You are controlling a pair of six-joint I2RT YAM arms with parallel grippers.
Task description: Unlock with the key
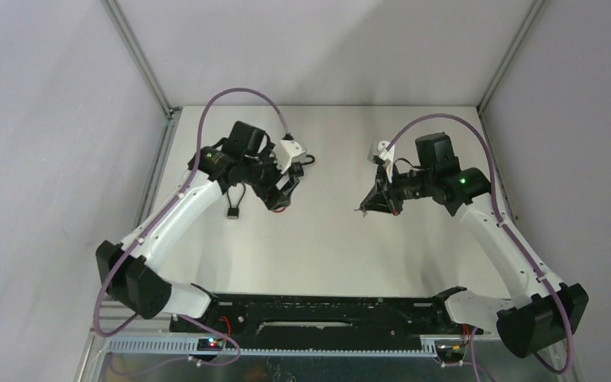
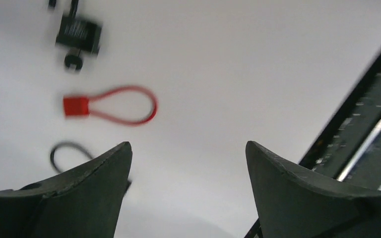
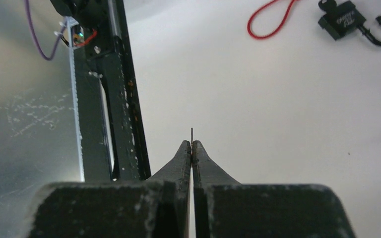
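Left hand (image 2: 187, 145) gapes wide and empty over the worktop (image 2: 238, 74); the padlock (image 2: 78, 33) lies beyond the red loop (image 2: 110, 105). Right hand (image 3: 192, 143) pinches a thin sliver (image 3: 192, 132), possibly the key. Steady the padlock body first.

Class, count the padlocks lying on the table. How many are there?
1. The black padlock lies on the left half of the table, near the red cord loop. The left arm covers some of the table, so another may be hidden.
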